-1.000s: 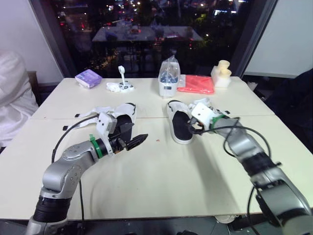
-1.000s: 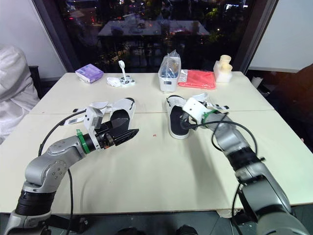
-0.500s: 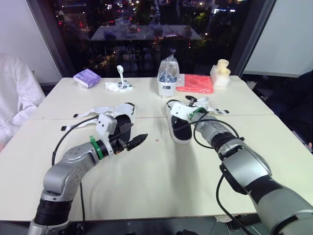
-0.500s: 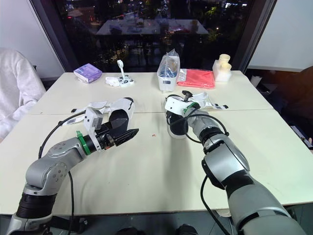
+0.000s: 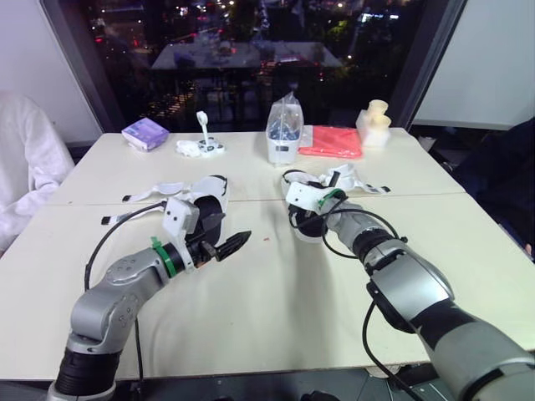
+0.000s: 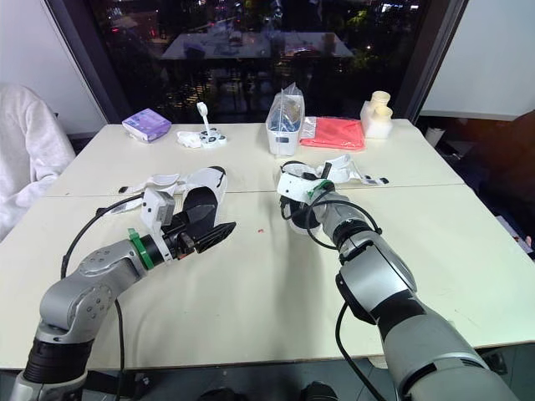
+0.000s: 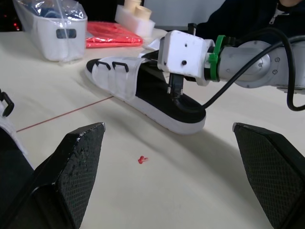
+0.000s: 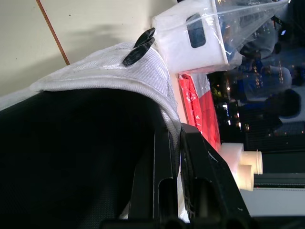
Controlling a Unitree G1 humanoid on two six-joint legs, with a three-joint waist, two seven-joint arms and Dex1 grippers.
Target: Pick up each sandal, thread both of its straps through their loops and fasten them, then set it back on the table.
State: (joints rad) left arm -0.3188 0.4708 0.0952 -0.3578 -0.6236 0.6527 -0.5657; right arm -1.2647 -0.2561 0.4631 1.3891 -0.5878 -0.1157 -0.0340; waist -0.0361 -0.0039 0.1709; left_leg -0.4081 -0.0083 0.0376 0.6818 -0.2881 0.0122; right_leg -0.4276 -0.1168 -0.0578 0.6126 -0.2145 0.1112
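The right sandal (image 7: 153, 98), black sole with white upper, lies at mid-table. My right gripper (image 7: 175, 89) reaches nearly level across it, and its fingers (image 8: 164, 162) are shut with the edge of the sandal's white upper (image 8: 177, 143) pinched between them. The left sandal (image 5: 211, 199) lies behind my left gripper (image 5: 231, 244), its loose straps (image 5: 159, 190) trailing to the left on the table. My left gripper hovers over the table, open and holding nothing, pointing toward the right sandal.
At the back of the table stand a clear bag in a white tub (image 5: 284, 134), a red cloth (image 5: 333, 142), a cream-coloured object (image 5: 375, 121), a purple box (image 5: 144, 132) and small white items (image 5: 201, 147). A person's white sleeve (image 5: 25, 167) is at far left.
My right gripper moved left onto the right sandal's upper and shut on its edge. The left arm stayed where it was, open.
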